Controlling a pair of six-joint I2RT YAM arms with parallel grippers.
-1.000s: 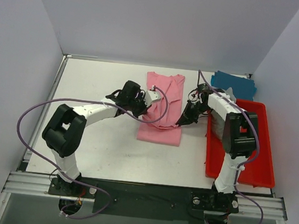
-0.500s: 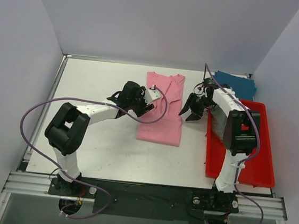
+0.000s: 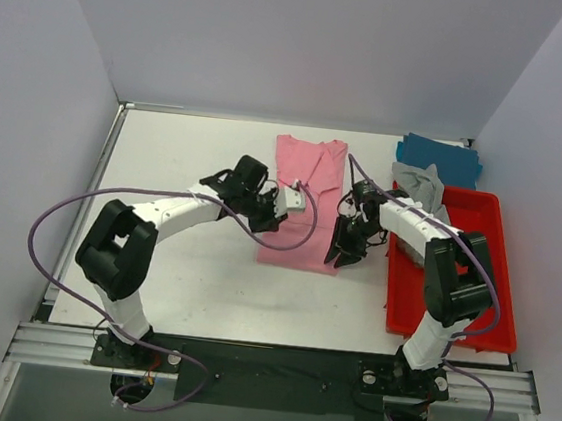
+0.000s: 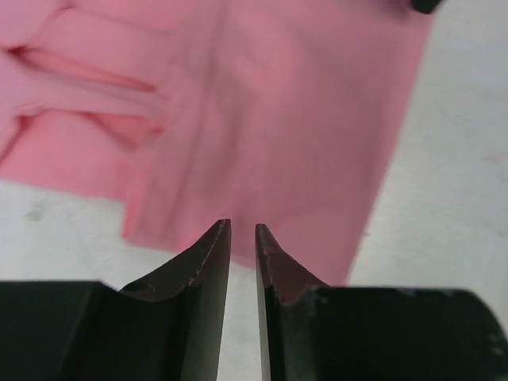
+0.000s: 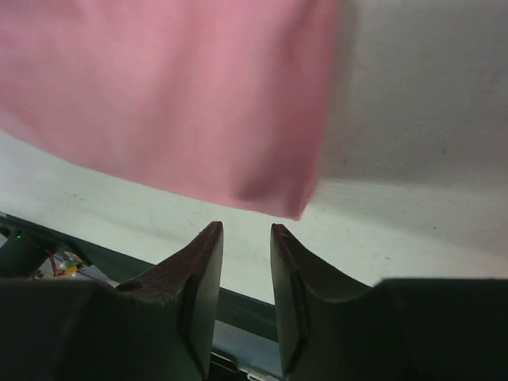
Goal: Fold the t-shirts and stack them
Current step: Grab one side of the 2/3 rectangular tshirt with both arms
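Note:
The pink t-shirt [image 3: 307, 198] lies folded into a long strip in the middle of the table; it also shows in the left wrist view [image 4: 302, 119] and the right wrist view [image 5: 159, 95]. My left gripper [image 3: 272, 218] [image 4: 243, 226] hangs over the strip's near-left edge, its jaws a narrow gap apart and empty. My right gripper [image 3: 341, 255] [image 5: 246, 226] is open and empty just off the strip's near-right corner. The teal-blue t-shirt [image 3: 443, 157] lies at the back right. The grey t-shirt [image 3: 417, 181] is crumpled at the red bin's far end.
The red plastic bin [image 3: 464, 290] stands along the right side, beside my right arm. White walls close in the table on three sides. A black rail runs along the near edge.
The pink shirt's lifted side has been laid down flat and let go. My right gripper swung out, then down to the shirt's near-right corner. My left gripper moved toward the near-left edge.

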